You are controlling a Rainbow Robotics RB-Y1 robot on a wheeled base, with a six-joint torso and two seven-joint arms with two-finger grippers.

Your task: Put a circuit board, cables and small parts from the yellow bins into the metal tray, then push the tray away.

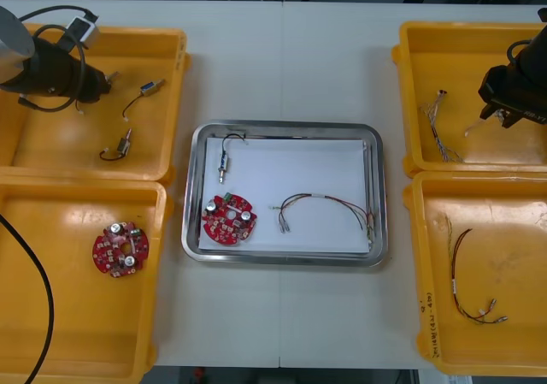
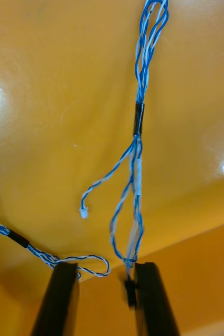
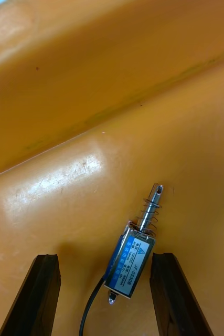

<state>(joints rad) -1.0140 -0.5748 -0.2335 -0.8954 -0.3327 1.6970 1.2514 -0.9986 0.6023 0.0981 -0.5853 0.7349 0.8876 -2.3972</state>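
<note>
The metal tray [image 1: 376, 187], white inside, holds a round red circuit board [image 1: 229, 218], a small metal part [image 1: 225, 157] with a black lead, and a red and yellow cable [image 1: 325, 206]. My left gripper [image 1: 101, 83] [image 3: 105, 294] is low in the far left yellow bin [image 1: 162, 42]. It is open, with a small metal part [image 3: 131, 265] lying between its fingers. My right gripper [image 1: 496, 115] [image 2: 106, 299] is open over the far right bin [image 1: 410, 85]. A twisted blue and white cable [image 2: 138, 157] runs between its fingers, close to one of them.
A second metal part [image 1: 126, 143] lies in the far left bin, and another [image 1: 152, 87] is near my left gripper. The near left bin [image 1: 51, 196] holds a circuit board [image 1: 120, 249]. A cable [image 1: 470, 281] lies in the near right bin [image 1: 427, 230].
</note>
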